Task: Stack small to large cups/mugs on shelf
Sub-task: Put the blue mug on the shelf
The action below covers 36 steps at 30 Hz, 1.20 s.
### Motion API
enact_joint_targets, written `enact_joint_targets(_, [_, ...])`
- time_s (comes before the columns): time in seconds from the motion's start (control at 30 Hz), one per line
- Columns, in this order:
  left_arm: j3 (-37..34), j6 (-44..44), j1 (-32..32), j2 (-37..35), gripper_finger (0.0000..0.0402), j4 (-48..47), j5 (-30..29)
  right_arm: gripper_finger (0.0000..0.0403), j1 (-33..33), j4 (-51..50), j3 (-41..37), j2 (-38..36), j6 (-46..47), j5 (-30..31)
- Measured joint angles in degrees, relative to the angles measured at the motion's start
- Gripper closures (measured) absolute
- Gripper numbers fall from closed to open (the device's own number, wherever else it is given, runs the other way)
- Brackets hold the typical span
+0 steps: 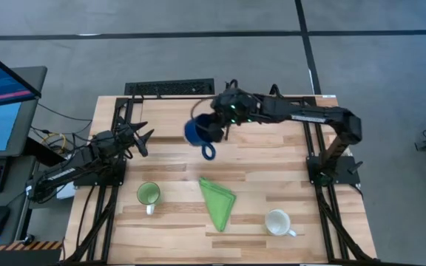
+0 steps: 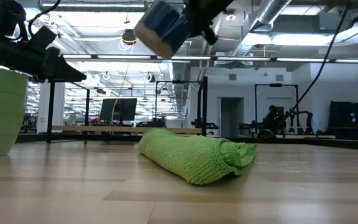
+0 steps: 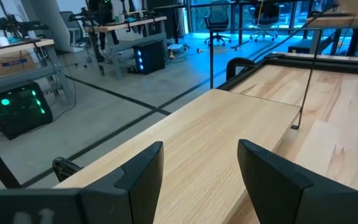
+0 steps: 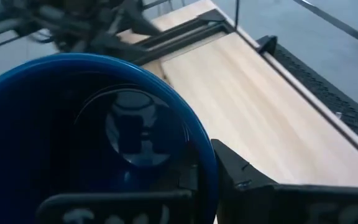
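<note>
My right gripper (image 1: 211, 127) is clamped on the blue mug's (image 1: 196, 132) rim, aloft; rigid, probably slick glaze. Left gripper (image 1: 140, 137) waits, fingers apart.

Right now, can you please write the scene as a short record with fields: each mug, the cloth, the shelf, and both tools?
blue mug: held above the table by the right tool, tilted, near the shelf
green mug: upright on the table, front left
white mug: upright on the table, front right
cloth: green, folded, between the green and white mugs
shelf: at the table's far edge, no mug seen on it
right tool: shut on the blue mug's rim
left tool: open, empty, waiting at the left side
</note>
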Motion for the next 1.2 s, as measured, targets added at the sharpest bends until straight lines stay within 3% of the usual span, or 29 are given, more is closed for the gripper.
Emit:
enact_joint_targets(0.17, [0.0, 0.0, 0.0, 0.1, 0.0203, 0.0, 0.0, 0.0372, -2.3, -0.6, 7.3, 7.4, -0.8, 0.0])
enact_joint_targets(0.47, [0.0, -0.3, 0.0, 0.1, 0.0203, -0.1, 1.4, 0.0372, -5.5, -13.5, 22.1, 20.6, 0.3, 0.0])
enact_joint_targets(0.6, [0.0, -0.3, 0.0, 0.1, 0.0203, -0.2, 2.6, 0.0372, -6.7, -20.2, 26.5, 24.6, 0.6, 4.1])
enact_joint_targets(0.77, [0.0, -1.1, 0.0, 0.1, 0.0203, -0.2, 3.0, 0.0372, -7.8, -25.9, 28.0, 25.7, 2.1, 9.0])
enact_joint_targets(1.2, [0.0, -2.1, 0.0, 0.1, 0.0203, -0.2, 3.1, 0.0372, -11.3, -33.8, 28.0, 25.4, 11.2, 8.6])
